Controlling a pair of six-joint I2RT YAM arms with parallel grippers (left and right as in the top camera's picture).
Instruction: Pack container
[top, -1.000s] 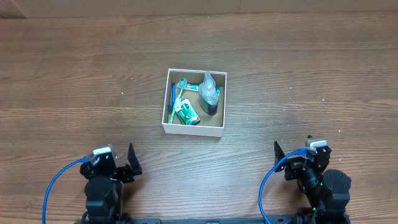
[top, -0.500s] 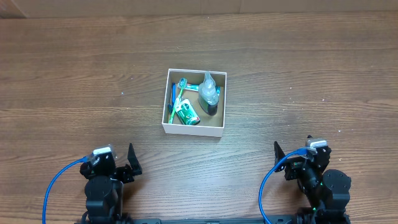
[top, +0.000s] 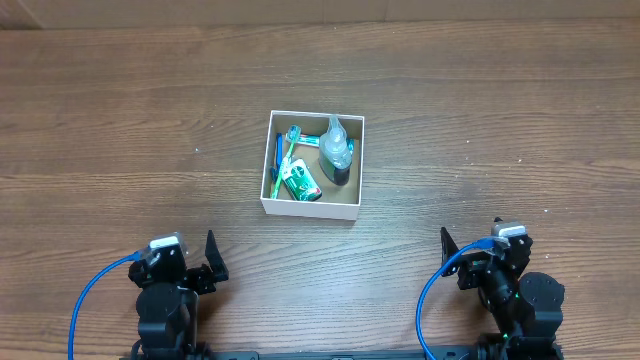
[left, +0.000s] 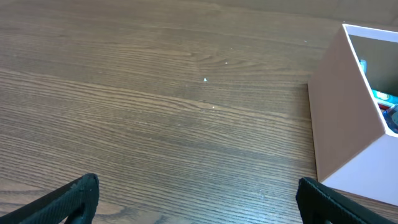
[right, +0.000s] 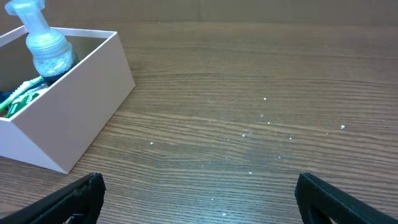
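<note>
The container (top: 310, 207), a small square white box with a brown inside, stands at the middle of the wooden table. Inside it are a clear pump bottle (top: 336, 152) with a dark base, a green tube (top: 299, 183) and a toothbrush (top: 289, 145) with blue and green parts. The box also shows at the right of the left wrist view (left: 345, 127) and at the left of the right wrist view (right: 68, 118), with the bottle (right: 43, 46) standing up in it. My left gripper (left: 199, 202) is open and empty near the front left edge. My right gripper (right: 199, 199) is open and empty near the front right edge.
Bare wooden table (top: 480, 120) lies all round the box. Blue cables (top: 95, 290) run along each arm at the front edge. A pale strip (top: 300, 10) runs along the table's far edge.
</note>
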